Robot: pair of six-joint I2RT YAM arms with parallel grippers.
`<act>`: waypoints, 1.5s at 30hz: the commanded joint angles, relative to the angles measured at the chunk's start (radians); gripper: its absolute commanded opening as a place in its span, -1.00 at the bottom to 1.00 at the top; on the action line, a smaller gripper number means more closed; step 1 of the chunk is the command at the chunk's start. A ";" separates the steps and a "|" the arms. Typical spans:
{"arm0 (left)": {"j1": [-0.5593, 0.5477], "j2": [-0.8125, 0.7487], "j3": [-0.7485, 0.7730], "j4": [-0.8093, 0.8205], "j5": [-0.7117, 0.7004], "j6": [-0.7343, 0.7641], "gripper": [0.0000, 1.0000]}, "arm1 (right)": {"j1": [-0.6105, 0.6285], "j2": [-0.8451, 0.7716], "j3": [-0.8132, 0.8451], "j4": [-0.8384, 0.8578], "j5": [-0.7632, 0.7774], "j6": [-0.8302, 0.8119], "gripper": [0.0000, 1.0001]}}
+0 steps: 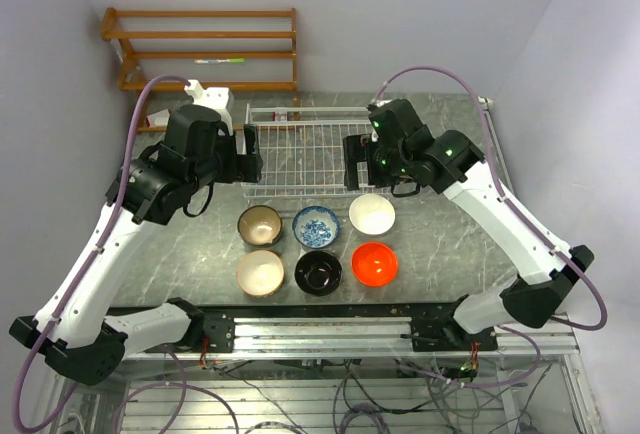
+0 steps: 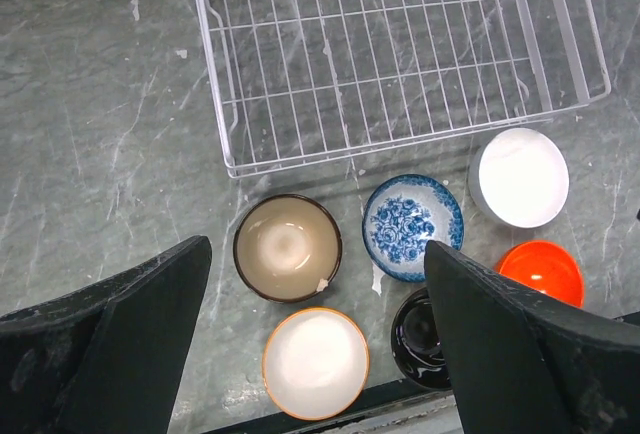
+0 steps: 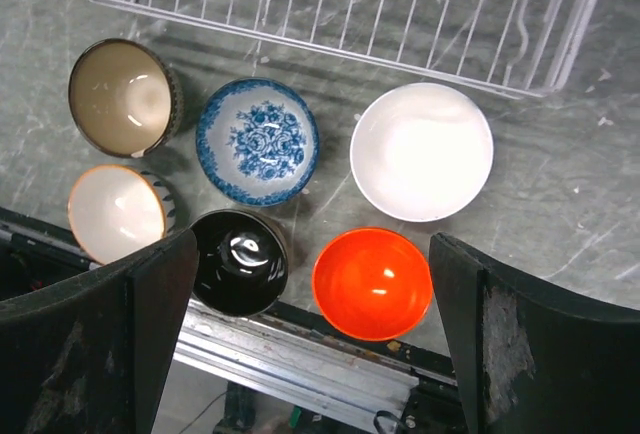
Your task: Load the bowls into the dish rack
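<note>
While the six bowls [image 1: 317,226] sit just in front of the dish rack [image 1: 300,149] (none loaded yet), the left gripper [image 1: 250,151] and right gripper [image 1: 352,161] hang wide open, empty; next up: grab one.

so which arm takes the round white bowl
Right: the right tool hangs open nearest the round white bowl, at the right end of the row by the white wire dish rack; the left tool is nearer the round brown bowl.
</note>
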 commanded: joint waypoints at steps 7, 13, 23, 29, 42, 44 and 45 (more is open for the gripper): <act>-0.006 0.013 0.044 -0.013 -0.026 0.058 0.98 | 0.001 -0.015 0.042 -0.101 0.075 -0.036 1.00; -0.006 0.013 0.052 -0.017 -0.035 0.063 0.98 | 0.000 -0.034 -0.006 -0.072 0.035 -0.048 1.00; -0.006 -0.021 0.030 -0.018 -0.038 0.025 0.98 | 0.000 -0.106 -0.309 0.142 -0.116 -0.029 0.96; -0.006 -0.036 0.022 -0.022 -0.037 0.007 0.98 | 0.000 -0.036 -0.363 0.212 -0.076 -0.089 0.44; -0.006 -0.053 0.009 -0.040 -0.047 0.006 0.98 | 0.000 0.122 -0.446 0.363 -0.092 -0.245 0.14; -0.006 -0.053 0.009 -0.043 -0.051 0.012 0.98 | 0.000 0.150 -0.456 0.373 -0.082 -0.254 0.11; -0.006 -0.053 0.010 -0.046 -0.053 0.015 0.98 | 0.001 0.169 -0.461 0.376 -0.075 -0.257 0.06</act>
